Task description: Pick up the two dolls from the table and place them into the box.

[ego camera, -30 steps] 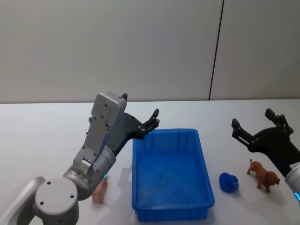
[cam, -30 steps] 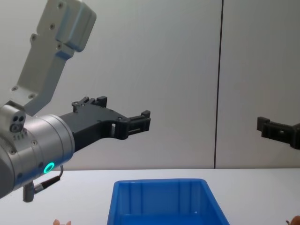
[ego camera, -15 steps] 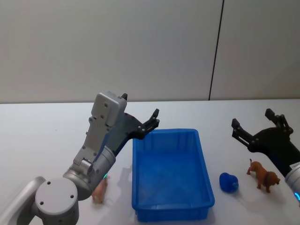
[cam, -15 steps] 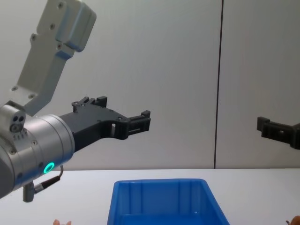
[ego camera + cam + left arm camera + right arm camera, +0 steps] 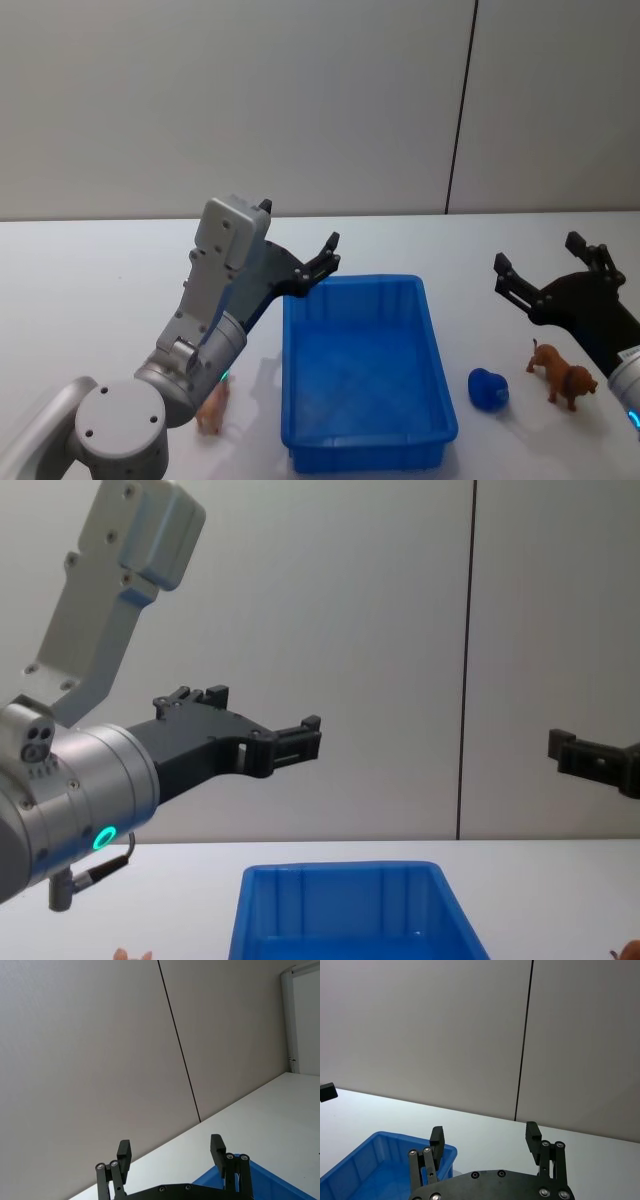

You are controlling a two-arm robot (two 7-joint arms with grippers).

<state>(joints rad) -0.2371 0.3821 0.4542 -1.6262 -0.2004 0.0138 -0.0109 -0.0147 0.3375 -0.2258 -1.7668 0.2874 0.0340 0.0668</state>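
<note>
In the head view the left gripper is hovering just left of centre, above the far left corner of the box, with its black fingers spread wide and holding nothing. The left wrist view is showing the same gripper with a broad gap between its two fingertips and a blue corner of the box at the lower right of the frame. The right gripper is hanging at the right edge of the head view, well apart from the box, and its jaws are also gaping wide and empty; in the right wrist view it is pointing toward the wall, with the box at the lower left. The box is sitting on the white table at the lower middle of the head view, and nothing is lying inside it. The pink doll is lying on the table at the lower left, just beside the box's left wall and partly hidden by the left arm. The brown doll, a four-legged animal figure, is standing at the lower right beneath the right gripper. A small blue toy is resting between the brown doll and the box. In the chest view both grippers, left and right, are floating well above the box rim.
</note>
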